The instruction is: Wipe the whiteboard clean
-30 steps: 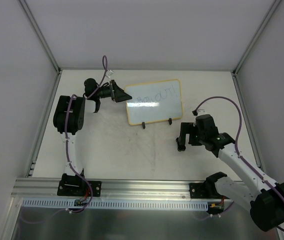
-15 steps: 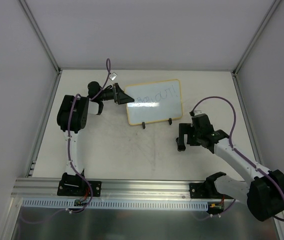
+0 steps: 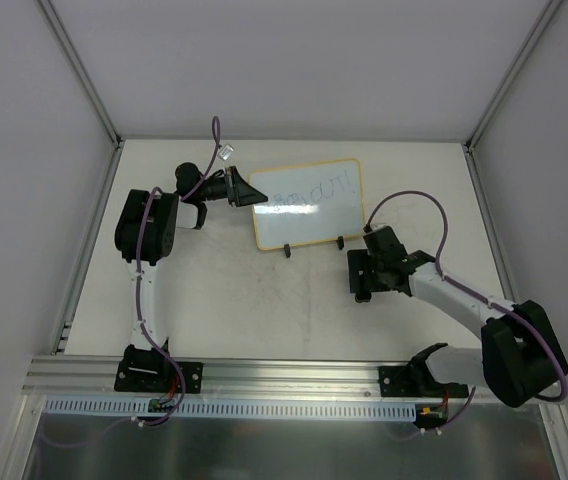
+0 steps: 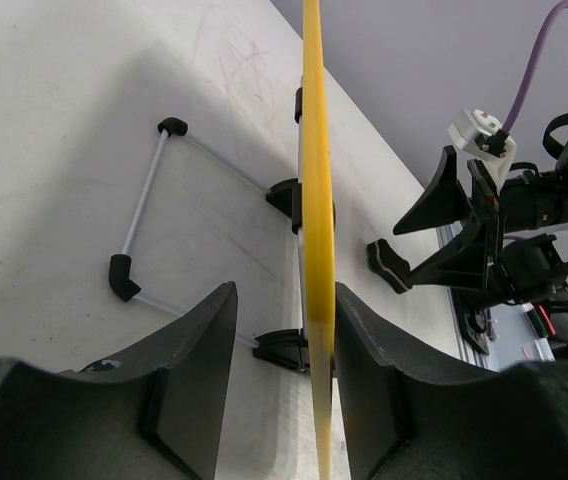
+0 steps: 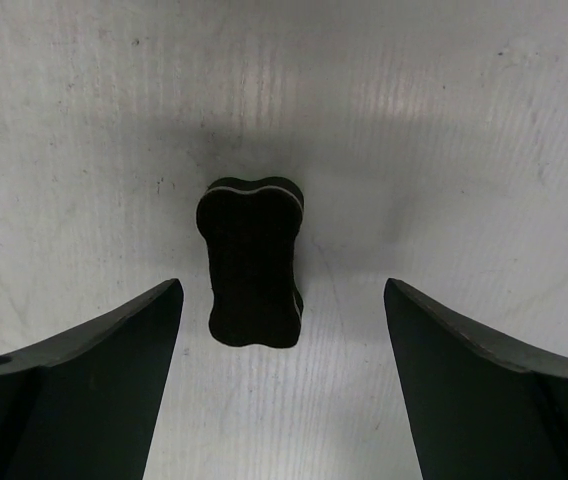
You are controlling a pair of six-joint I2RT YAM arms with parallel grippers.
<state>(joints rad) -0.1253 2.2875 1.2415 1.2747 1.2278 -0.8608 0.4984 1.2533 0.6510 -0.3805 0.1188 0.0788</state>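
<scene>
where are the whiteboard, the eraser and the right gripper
whiteboard [image 3: 309, 205]: top view, middle of its white surface
eraser [image 5: 251, 262]: right wrist view, middle of the black block
right gripper [image 5: 279, 292]: right wrist view, midway between its open fingers, over the eraser

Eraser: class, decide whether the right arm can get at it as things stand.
Probably yes: the right gripper hangs open above the eraser, a finger on either side, nothing between.
</scene>
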